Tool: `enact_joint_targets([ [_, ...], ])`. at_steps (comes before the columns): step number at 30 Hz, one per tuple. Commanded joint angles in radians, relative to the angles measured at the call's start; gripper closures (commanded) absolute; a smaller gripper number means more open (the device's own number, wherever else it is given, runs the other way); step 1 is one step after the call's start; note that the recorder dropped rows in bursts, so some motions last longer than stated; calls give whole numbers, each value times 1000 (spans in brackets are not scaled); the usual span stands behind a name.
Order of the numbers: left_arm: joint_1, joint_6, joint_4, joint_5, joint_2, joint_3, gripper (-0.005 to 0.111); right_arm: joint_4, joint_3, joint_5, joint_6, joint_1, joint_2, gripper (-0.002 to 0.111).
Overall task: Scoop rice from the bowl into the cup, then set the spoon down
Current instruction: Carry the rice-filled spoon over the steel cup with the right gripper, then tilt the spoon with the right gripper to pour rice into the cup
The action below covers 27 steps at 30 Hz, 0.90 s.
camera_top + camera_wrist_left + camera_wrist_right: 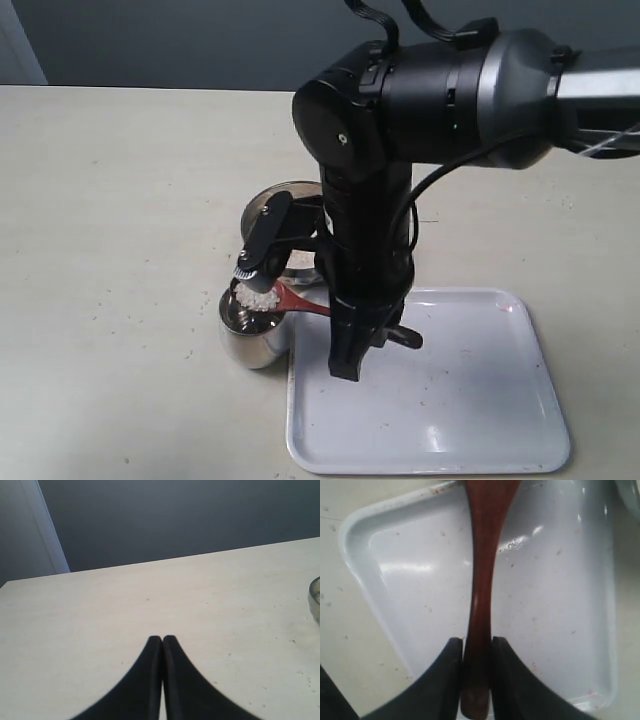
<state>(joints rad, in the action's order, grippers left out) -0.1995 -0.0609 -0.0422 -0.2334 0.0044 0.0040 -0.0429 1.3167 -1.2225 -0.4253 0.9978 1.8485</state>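
The reddish-brown spoon (300, 301) is level, and its oval end carries a pale heap of rice (255, 294) right over the mouth of the steel cup (250, 340). My right gripper (346, 372) points down at the tray and is shut on the spoon's thin handle (482, 580), held between both fingers (447, 665). The wide steel bowl (272, 199) stands behind the cup, mostly hidden by the arm. My left gripper (162, 639) is shut on nothing above bare tabletop and does not show in the exterior view.
A white rectangular tray (450, 400) lies right of the cup and under the right gripper; it shows as the white tray (420, 580) in the right wrist view. A steel rim (315, 600) shows at the edge of the left wrist view. Pale tabletop stretches left.
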Motion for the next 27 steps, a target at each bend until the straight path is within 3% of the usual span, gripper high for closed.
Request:
enact_joint_targets([
  [1, -4, 7, -1, 1, -4, -4, 106, -45, -6, 1, 3, 4, -7, 108],
  [9, -4, 7, -1, 1, -4, -4, 106, -315, -6, 1, 86, 92, -7, 108],
  [18, -4, 7, -1, 1, -4, -4, 106, -345, -6, 1, 91, 144, 0, 108],
  [27, -4, 7, -1, 1, -4, -4, 106, -493, -6, 14, 247, 182, 47, 108],
])
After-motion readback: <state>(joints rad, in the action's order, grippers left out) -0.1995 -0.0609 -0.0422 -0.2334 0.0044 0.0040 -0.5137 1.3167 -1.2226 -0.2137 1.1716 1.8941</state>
